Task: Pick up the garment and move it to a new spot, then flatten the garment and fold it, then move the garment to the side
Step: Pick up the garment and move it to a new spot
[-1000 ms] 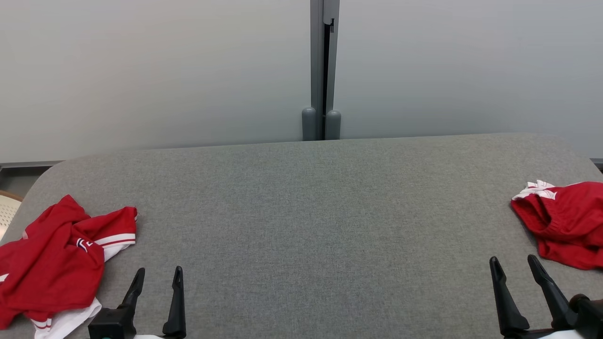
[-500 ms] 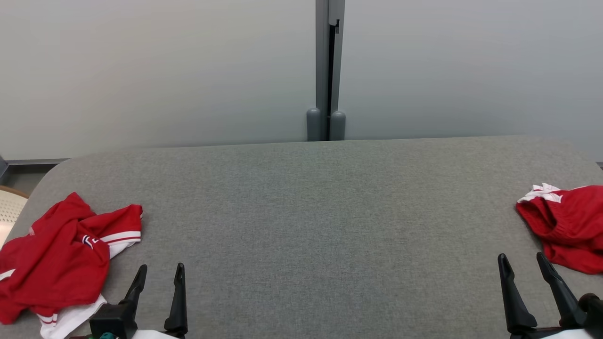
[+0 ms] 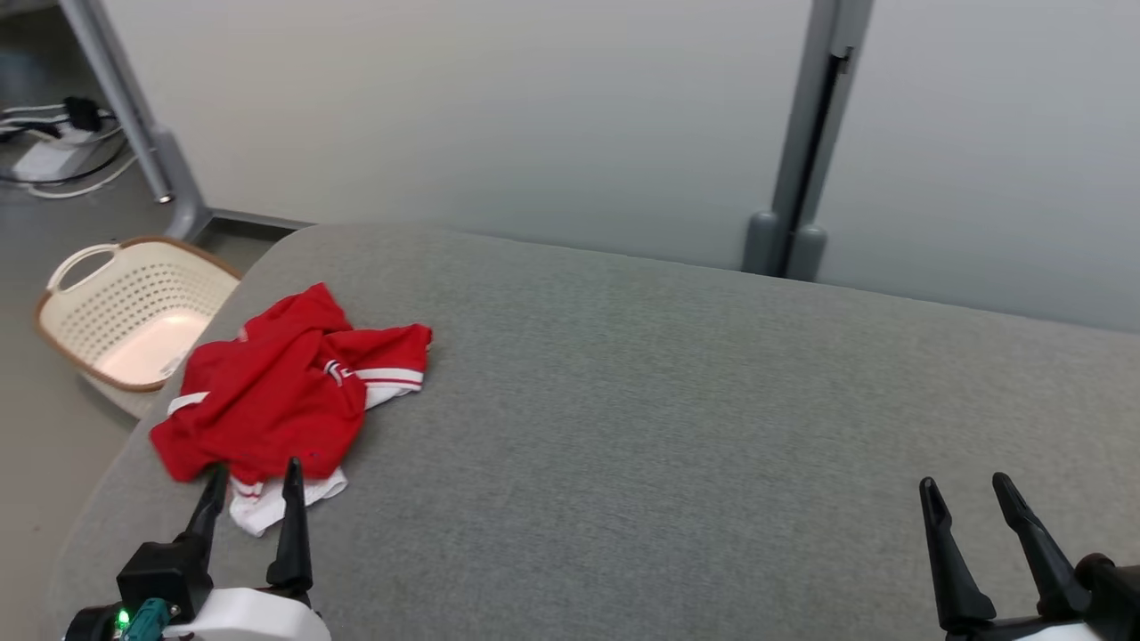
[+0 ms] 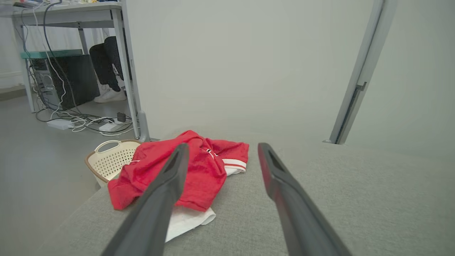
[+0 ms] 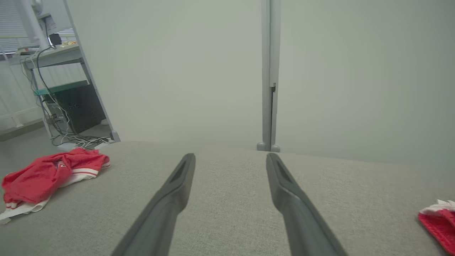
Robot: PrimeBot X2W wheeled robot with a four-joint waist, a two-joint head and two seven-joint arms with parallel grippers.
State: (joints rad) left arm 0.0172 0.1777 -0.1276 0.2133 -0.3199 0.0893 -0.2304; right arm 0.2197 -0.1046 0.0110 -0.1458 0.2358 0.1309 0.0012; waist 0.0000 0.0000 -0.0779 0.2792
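Your head camera has swung to the left since half a second ago, so the whole scene has slid to the right in that view; the cloth itself lies as it did. Nearest you, the left claw (image 3: 255, 469) stands with its two fingers spread well apart and nothing between them, tips pointing at the near edge of the garment (image 3: 267, 401). The tips do not touch the cloth. The right claw (image 3: 964, 481) is likewise parted and empty, over bare grey tabletop (image 3: 668, 401) well away from the garment.

The garment is a crumpled red shirt with white trim, lying near the tabletop's left edge just past the left claw, a white part poking out on its near side. In your right wrist view a second red piece (image 5: 439, 220) lies at the tabletop's far right side.

Beyond the left edge, down on the floor (image 3: 44, 427), sits a cream basket (image 3: 151, 280). Farther off you see cables (image 3: 53, 156), a pale partition wall (image 3: 490, 116) with a grey post (image 3: 806, 133), and a person's legs (image 4: 106, 67) under a desk (image 4: 71, 9).
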